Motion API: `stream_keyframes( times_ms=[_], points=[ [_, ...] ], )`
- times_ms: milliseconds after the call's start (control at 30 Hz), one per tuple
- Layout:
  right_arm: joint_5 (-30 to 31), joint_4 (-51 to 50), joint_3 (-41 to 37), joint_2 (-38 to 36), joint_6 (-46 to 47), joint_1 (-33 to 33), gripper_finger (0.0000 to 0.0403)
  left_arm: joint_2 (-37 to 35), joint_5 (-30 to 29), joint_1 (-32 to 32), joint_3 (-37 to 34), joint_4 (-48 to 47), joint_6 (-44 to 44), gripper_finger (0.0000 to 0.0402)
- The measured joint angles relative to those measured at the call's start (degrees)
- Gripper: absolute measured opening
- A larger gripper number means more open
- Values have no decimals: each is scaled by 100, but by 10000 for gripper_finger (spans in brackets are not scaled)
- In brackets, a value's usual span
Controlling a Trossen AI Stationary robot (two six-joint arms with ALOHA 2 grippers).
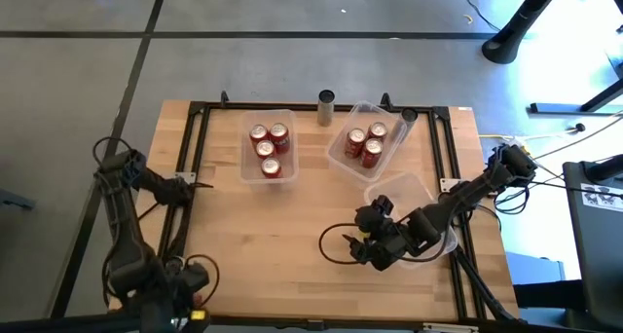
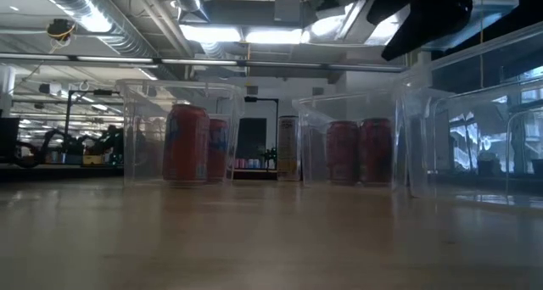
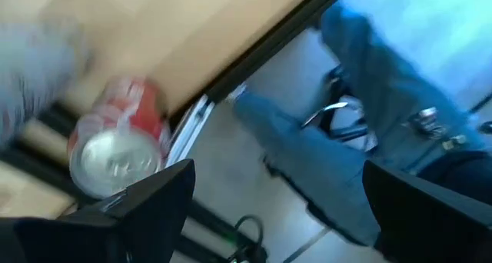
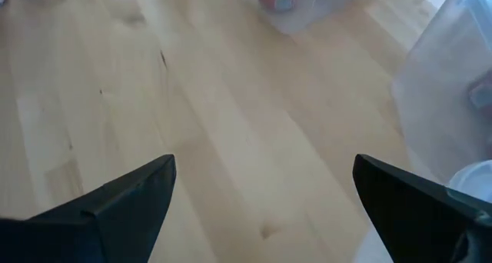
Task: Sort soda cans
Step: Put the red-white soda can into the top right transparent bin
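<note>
Overhead we see red soda cans [image 1: 268, 148] in two clear bins [image 1: 248, 167]; right claw [image 4: 261, 194] wide open, empty, over worktop [image 1: 273, 245]. Only left wrist shows left claw [image 3: 269, 194] spread beside a red can [image 3: 115, 148].

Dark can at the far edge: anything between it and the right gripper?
Partly. The right gripper is open over the table. The tilted bin of red cans sits close beside the straight line to the dark can, and its near corner may clip that path. The gap between it and the left bin is bare.
</note>
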Motion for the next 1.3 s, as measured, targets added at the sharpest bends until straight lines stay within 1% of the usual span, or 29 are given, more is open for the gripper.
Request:
stream_keyframes(
  times_ms=[167, 233, 367, 433, 600, 833, 1033, 1300],
  points=[
    [59, 67, 0, 0, -2, 0, 395, 295, 401, -261, -2, -193, -429, 363],
    [61, 113, 0, 0, -7, 0, 395, 342, 538, -289, -2, -523, -594, 363],
    [61, 193, 0, 0, -20, 0, 395, 357, 725, -286, -2, -1127, -614, 363],
    [59, 221, 0, 0, -20, 0, 395, 357, 755, -302, -2, -1277, -615, 363],
    [61, 296, 0, 0, -24, 0, 395, 357, 786, -357, -61, -1150, -426, 363],
    [208, 294, 0, 2, -47, 0, 395, 360, 846, -487, -409, -1035, -374, 363],
    [214, 296, 0, 2, -153, 0, 395, 360, 846, -513, -421, -1098, -125, 363],
    [227, 293, 0, 2, -177, 0, 395, 360, 847, -533, -795, -435, 189, 363]
  ],
)
